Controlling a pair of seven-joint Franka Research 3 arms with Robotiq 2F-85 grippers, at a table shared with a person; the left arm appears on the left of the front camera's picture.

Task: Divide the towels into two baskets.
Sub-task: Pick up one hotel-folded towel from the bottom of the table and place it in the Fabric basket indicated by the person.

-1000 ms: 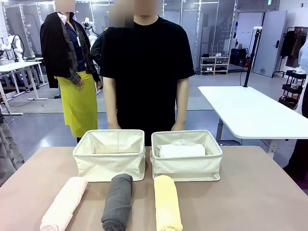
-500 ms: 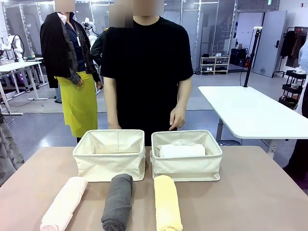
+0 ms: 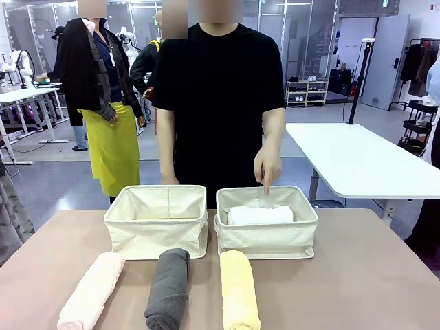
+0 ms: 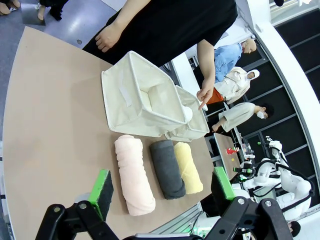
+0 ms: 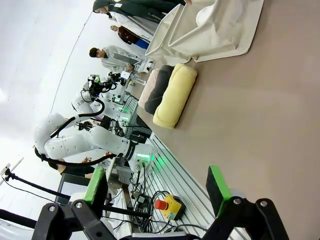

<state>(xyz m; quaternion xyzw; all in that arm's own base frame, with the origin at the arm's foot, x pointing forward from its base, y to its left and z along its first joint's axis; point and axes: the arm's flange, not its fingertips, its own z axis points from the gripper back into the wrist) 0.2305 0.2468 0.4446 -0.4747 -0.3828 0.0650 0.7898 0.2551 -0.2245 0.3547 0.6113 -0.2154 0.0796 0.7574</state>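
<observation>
Two cream fabric baskets stand side by side at the table's far side: the left basket [image 3: 156, 221] holds nothing I can see, the right basket [image 3: 267, 223] holds the white towel [image 3: 260, 215]. The person's hand [image 3: 267, 167] points a finger down over that right basket. In front lie the pink towel [image 3: 91, 291], dark grey towel [image 3: 168, 287] and yellow towel [image 3: 238, 290], side by side. My left gripper [image 4: 162, 189] hangs open above the near table edge, short of the pink towel [image 4: 133, 174]. My right gripper [image 5: 157, 190] is open, well off from the yellow towel [image 5: 174, 95].
A white table [image 3: 357, 161] stands behind at the right. The beige tabletop [image 3: 357, 282] is bare to the right of the yellow towel. A control box with a red stop button [image 5: 167, 206] sits below the table's near edge.
The person's hand rose from behind the right basket and now points down into it. Towels and baskets have not moved.
</observation>
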